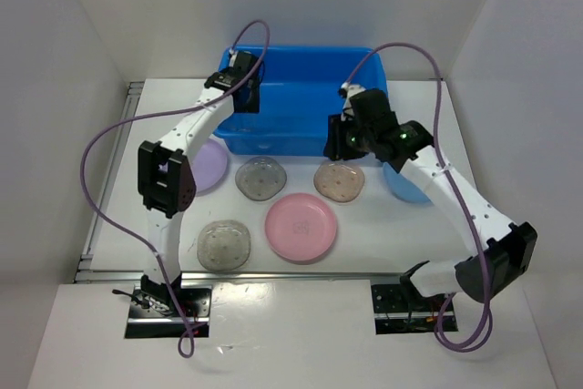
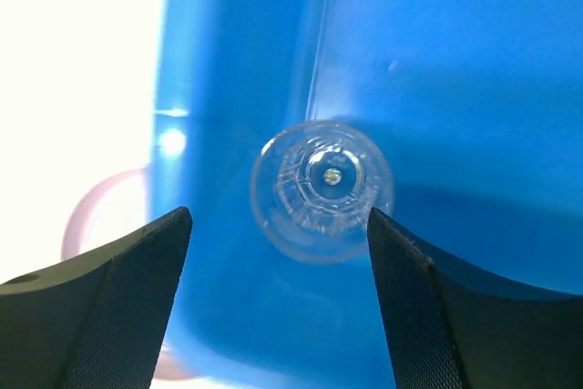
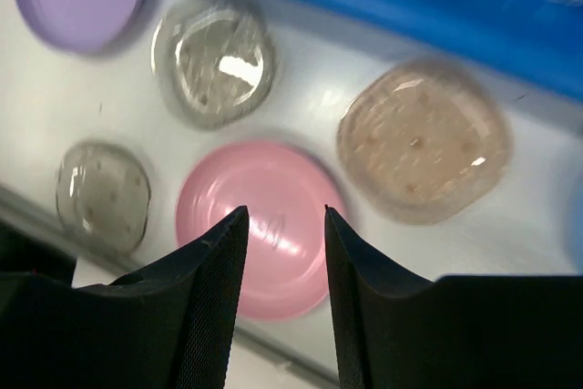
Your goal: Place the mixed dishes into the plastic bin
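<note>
At the far middle of the table (image 1: pixel 383 239), a bin (image 1: pixel 301 66); inside it, in the left part and close to a wall, a cup (image 2: pixel 321 190). Just in front of the bin, a row of four, left to right: leftmost plate (image 1: pixel 211 163), second plate (image 1: pixel 260 177), third plate (image 1: pixel 340 181), rightmost plate (image 1: pixel 403 188), the last partly under the right arm (image 1: pixel 451 196). Nearer still, near-left plate (image 1: pixel 224 245) and, just right of it, near-right plate (image 1: pixel 301 227), before the gap between second and third.

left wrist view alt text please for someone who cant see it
A small clear cup, seen end-on, lies within the blue plastic bin, framed by the open left end effector, which does not touch it.
</note>
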